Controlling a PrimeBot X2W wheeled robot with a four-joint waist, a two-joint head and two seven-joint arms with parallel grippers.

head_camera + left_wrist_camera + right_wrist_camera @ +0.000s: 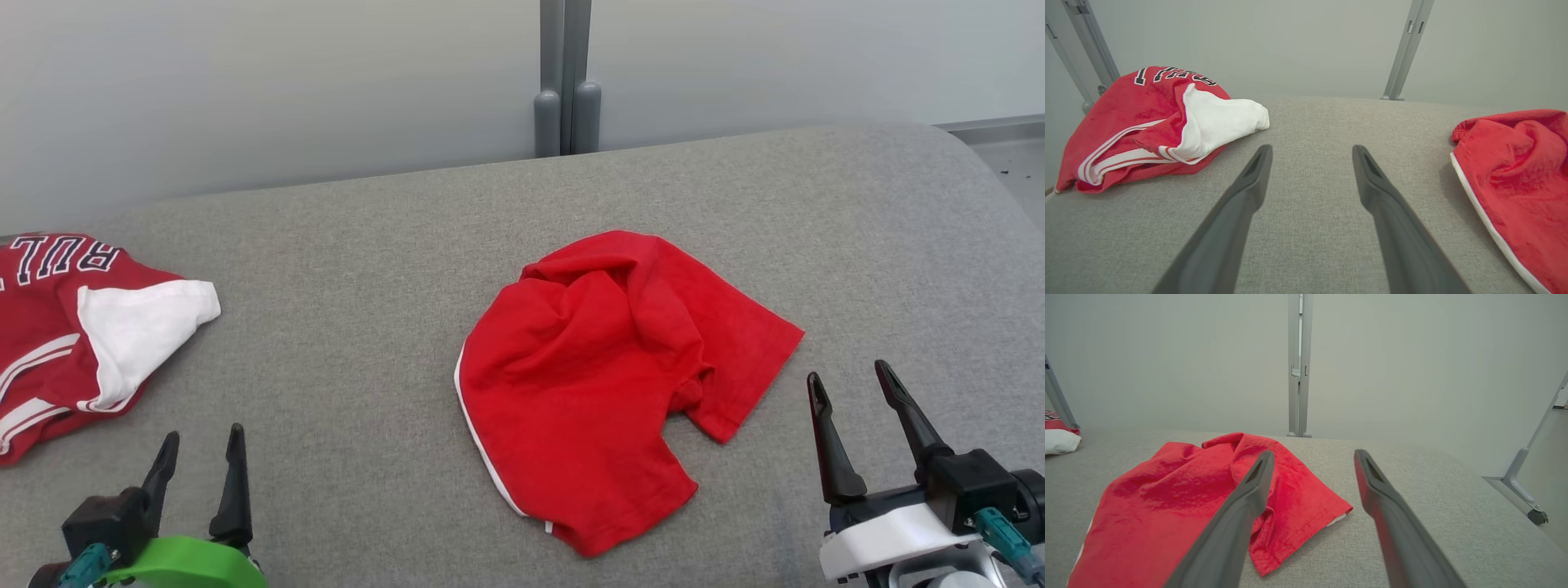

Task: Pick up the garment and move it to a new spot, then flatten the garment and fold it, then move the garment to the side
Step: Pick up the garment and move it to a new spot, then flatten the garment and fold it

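- A red-and-white jersey (49,351) lies crumpled far to the left of the grey post (565,82), at the left edge of the grey padded surface (343,245). It has white stripes and a white sleeve turned outward.
- Black letters edged in white run across the jersey. They are upside down from the robot's side and look like "BUL", with the rest cut off at the edge of the head view.
- The left gripper (204,433) sits on the near side, left of the post. Its two dark fingers are spread wide, with only bare fabric between them, and it holds nothing.
- The post itself stands against the pale wall behind the far edge of the surface.
- The red garment (604,376) lies bunched in front of the post, slightly to its right and about mid-depth on the surface. White piping runs down its left edge, and one sleeve points right.
- The right gripper (849,373) is on the near side, right of the post and just beside the garment's sleeve without touching it. Its fingers are fully parted and it grasps nothing.
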